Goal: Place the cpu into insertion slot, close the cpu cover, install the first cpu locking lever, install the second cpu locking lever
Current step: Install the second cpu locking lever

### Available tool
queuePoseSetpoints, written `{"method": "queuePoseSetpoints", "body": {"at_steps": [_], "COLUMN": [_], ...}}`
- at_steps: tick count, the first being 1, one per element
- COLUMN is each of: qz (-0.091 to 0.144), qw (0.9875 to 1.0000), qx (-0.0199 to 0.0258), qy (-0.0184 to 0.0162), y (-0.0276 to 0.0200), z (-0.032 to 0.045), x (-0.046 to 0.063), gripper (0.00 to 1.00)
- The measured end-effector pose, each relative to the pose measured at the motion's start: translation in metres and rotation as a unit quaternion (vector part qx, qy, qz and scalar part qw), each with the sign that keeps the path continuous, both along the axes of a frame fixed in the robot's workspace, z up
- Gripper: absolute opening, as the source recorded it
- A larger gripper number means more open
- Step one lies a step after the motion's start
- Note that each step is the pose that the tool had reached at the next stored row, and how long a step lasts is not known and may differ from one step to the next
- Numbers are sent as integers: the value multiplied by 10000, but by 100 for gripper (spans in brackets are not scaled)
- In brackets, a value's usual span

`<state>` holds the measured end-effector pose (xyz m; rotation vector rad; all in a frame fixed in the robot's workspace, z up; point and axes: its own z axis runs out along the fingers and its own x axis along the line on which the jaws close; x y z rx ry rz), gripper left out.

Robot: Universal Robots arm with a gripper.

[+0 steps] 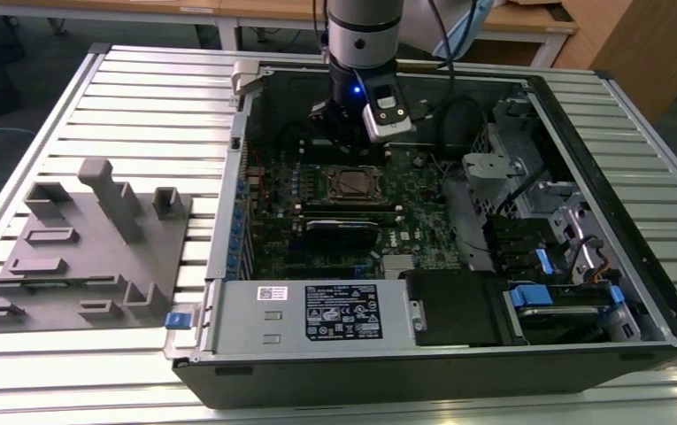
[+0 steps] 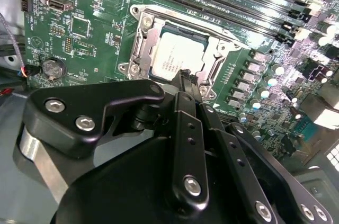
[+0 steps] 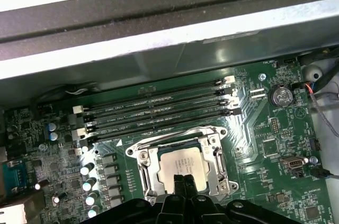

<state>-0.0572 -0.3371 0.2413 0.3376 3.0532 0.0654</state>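
The cpu [image 3: 183,167] lies flat in the insertion slot [image 3: 144,168] on the green motherboard [image 3: 275,144], with the cpu cover [image 2: 145,41] closed over it as a frame, so seating and covering appear done. The gripper [image 2: 186,75], fingers pressed together and pinching nothing, hovers at the socket's edge, probably placed to work a locking lever. The open computer case [image 1: 621,106] rests on the counter [image 1: 137,80].

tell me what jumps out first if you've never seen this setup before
The open computer case on the slatted table, with the robot arm reaching down into it. Under the gripper, the silvery cpu sits in its insertion slot on the green board, the cpu cover lying down around it.
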Motion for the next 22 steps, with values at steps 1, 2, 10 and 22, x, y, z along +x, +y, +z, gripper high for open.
{"method": "queuePoseSetpoints", "body": {"at_steps": [1, 2, 10, 22], "qz": [0, 0, 1, 1], "qw": [10000, 10000, 10000, 10000], "qx": [0, 0, 0, 0], "qy": [1, 1, 1, 4], "y": [0, 0, 0, -24], "z": [0, 0, 0, 18], "x": [0, 0, 37, 46], "gripper": [10, 10, 10, 10]}}
